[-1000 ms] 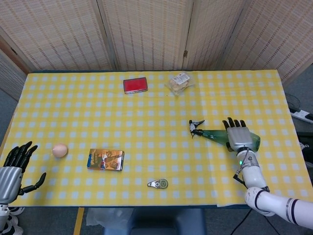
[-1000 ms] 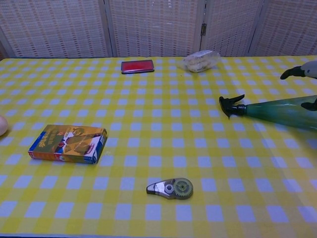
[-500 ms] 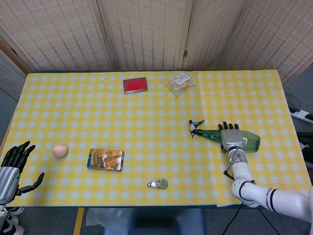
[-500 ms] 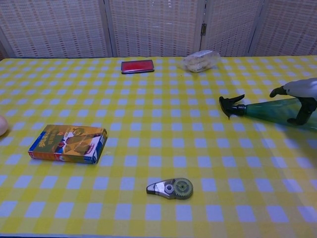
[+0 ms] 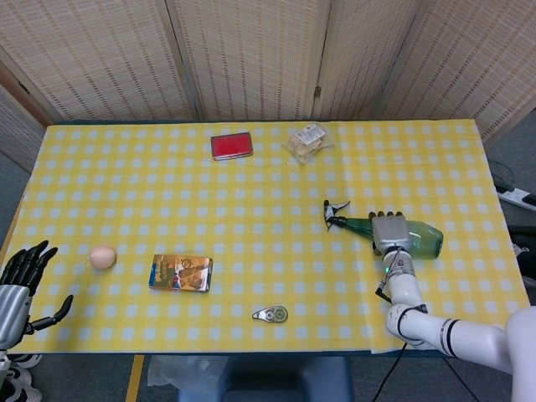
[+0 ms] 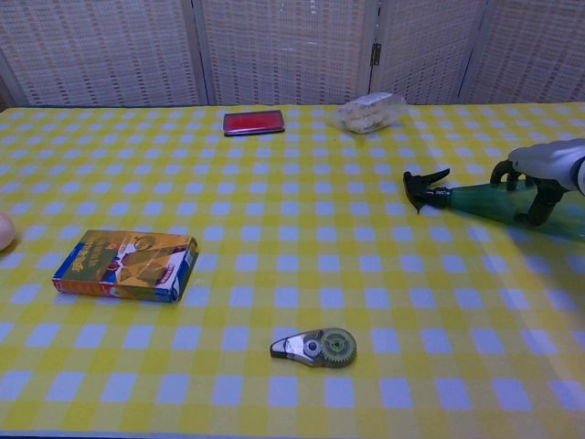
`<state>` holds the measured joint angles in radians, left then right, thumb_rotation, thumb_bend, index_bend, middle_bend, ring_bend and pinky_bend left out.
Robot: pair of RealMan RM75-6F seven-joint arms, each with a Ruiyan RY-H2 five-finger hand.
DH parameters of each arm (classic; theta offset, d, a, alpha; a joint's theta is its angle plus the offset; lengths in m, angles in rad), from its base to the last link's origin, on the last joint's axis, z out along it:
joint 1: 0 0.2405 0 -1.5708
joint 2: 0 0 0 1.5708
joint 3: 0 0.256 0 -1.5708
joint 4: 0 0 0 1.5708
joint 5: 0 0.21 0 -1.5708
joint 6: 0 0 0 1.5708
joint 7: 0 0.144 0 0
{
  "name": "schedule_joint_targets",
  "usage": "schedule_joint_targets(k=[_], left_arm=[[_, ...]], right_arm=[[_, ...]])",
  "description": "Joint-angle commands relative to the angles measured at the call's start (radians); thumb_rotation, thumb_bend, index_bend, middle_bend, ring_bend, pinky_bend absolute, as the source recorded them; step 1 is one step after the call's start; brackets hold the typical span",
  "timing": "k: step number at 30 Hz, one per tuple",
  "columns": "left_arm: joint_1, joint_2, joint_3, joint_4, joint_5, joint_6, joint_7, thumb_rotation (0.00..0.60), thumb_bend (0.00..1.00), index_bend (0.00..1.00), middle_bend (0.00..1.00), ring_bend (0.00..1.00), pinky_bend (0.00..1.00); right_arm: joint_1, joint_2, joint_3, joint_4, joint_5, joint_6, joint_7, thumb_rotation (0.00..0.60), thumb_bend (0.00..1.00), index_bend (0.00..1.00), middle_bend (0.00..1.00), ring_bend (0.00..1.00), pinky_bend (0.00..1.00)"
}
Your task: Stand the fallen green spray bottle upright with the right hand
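The tape dispenser (image 6: pixel 313 348) lies nearest the front edge of the table (image 5: pixel 251 193), on the yellow checked cloth. Taking it as the landmark: the box (image 6: pixel 125 264) lies left of it and a little farther back, flat on the cloth. Farther left than the box, an egg (image 5: pixel 102 257) rests on the cloth, cut by the frame edge in the chest view. The left hand (image 5: pixel 21 283) hangs well left of the dispenser, off the table's left front corner, holding nothing, with its fingers spread apart.

Right of the dispenser and farther back, the bottle (image 6: pixel 475 198) lies on its side, its black trigger head pointing toward the table's middle and its green body running off to the right. The right hand (image 5: pixel 393 234) sits over the bottle's body, fingers curled down around it on both sides, so it grips the bottle while the bottle is still down on the cloth.

Far behind the dispenser, near the back edge, a red case (image 5: pixel 232 145) lies flat, slightly to the left. A clear packet (image 5: pixel 308 140) of snacks lies just right of the case, well apart from the bottle.
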<state>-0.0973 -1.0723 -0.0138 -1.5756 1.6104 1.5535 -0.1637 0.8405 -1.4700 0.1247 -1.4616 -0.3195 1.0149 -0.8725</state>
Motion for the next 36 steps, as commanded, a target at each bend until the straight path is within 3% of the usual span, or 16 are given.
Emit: schedule_joint_targets(k=[1, 4, 8, 14, 17, 20, 26, 36], left_arm=[[0.0, 0.0, 0.0, 0.001, -0.002, -0.001, -0.001, 0.248, 0.4, 0.0, 0.04, 0.02, 0.01], [0.0, 0.0, 0.0, 0.0, -0.002, -0.001, 0.002, 0.248, 0.4, 0.0, 0.04, 0.02, 0.01], [0.0, -0.001, 0.0, 0.0, -0.003, -0.003, 0.007, 0.251, 0.4, 0.0, 0.04, 0.02, 0.01], [-0.002, -0.002, 0.001, -0.002, -0.005, -0.011, 0.017, 0.246, 0.4, 0.0, 0.04, 0.02, 0.01], [-0.002, -0.002, 0.0, -0.003, -0.006, -0.011, 0.017, 0.243, 0.4, 0.0, 0.04, 0.02, 0.01], [-0.004, -0.003, 0.001, -0.001, -0.009, -0.018, 0.021, 0.246, 0.4, 0.0, 0.04, 0.02, 0.01], [-0.001, -0.003, 0.0, -0.008, -0.015, -0.016, 0.031, 0.248, 0.4, 0.0, 0.04, 0.02, 0.01], [0.002, -0.002, 0.0, -0.012, -0.015, -0.013, 0.039, 0.247, 0.4, 0.0, 0.04, 0.02, 0.01]], right_arm=[[-0.009, 0.001, 0.011, -0.003, -0.047, 0.012, 0.042, 0.6, 0.48, 0.31, 0.43, 0.38, 0.26], [-0.035, 0.008, 0.025, -0.019, -0.158, 0.036, 0.131, 0.6, 0.48, 0.36, 0.46, 0.41, 0.29], [-0.099, -0.015, 0.041, -0.012, -0.409, 0.128, 0.335, 0.6, 0.48, 0.37, 0.48, 0.45, 0.34], [-0.208, -0.127, 0.076, 0.111, -0.77, 0.312, 0.831, 0.6, 0.48, 0.39, 0.5, 0.47, 0.4], [-0.239, -0.193, 0.085, 0.205, -0.878, 0.39, 1.041, 0.6, 0.48, 0.39, 0.49, 0.47, 0.4], [-0.27, -0.265, 0.094, 0.287, -0.901, 0.378, 1.266, 0.6, 0.48, 0.39, 0.45, 0.44, 0.4], [-0.314, -0.336, 0.12, 0.346, -0.893, 0.303, 1.564, 0.6, 0.48, 0.37, 0.44, 0.42, 0.4], [-0.349, -0.392, 0.1, 0.502, -0.972, 0.292, 1.717, 0.6, 0.48, 0.35, 0.43, 0.41, 0.39]])
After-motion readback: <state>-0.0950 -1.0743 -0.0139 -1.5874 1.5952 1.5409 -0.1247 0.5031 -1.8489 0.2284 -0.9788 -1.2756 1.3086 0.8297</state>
